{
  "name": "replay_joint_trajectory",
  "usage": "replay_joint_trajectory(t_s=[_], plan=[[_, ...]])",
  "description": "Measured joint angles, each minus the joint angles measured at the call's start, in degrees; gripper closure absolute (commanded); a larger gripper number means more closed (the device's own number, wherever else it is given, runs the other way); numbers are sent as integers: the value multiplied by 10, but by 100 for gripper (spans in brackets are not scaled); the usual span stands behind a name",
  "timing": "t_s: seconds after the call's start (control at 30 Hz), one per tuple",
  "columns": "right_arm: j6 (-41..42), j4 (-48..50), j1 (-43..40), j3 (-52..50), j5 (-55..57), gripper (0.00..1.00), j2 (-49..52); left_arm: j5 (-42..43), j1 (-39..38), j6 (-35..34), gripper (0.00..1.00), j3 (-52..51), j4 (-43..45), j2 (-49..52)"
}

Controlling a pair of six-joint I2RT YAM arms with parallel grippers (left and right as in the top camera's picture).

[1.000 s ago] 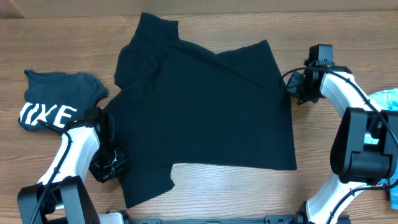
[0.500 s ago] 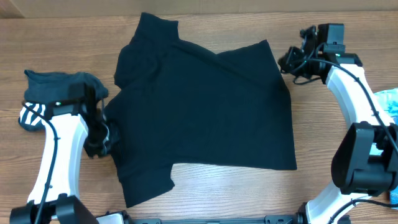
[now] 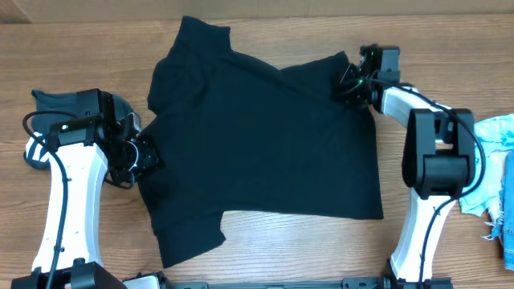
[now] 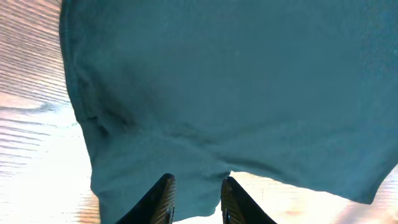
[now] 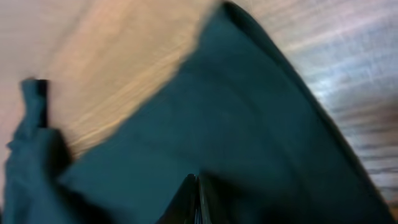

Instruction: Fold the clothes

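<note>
The black shirt (image 3: 265,144) lies spread out in the middle of the wooden table (image 3: 80,48), mostly flat, with a fold ridge running across its far right part and a flap jutting out at its near left corner.

My left gripper (image 3: 143,156) sits at the shirt's left edge, about halfway along that side. Through the left wrist camera I see my two fingertips (image 4: 163,198) parted by a narrow gap, poised over the border of the cloth where it meets bare wood. The cloth under them lies flat and nothing is caught between them.

My right gripper (image 3: 347,84) is at the shirt's far right corner, right on the edge of the fabric. Its jaws are pressed fully together. The right wrist picture is smeared, so I cannot tell whether a pinch of the shirt is caught between them or whether they merely rest against it.

Left of the shirt, just beyond my left arm, lies the dark top with white lettering (image 3: 48,104), largely covered by that arm. Well to the right of the shirt, past my right arm, are the light blue pieces (image 3: 494,136) in a crumpled heap.
</note>
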Motion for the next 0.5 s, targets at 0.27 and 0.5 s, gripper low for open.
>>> replay_joint_trajectory(t_s=[0.27,0.5], plan=[[9,-29,2,16,118,96,-4,0,0,0,71,0,-2,0],[-3,-43,-39,25,121,92,-4,0,0,0,68,0,-2,0]])
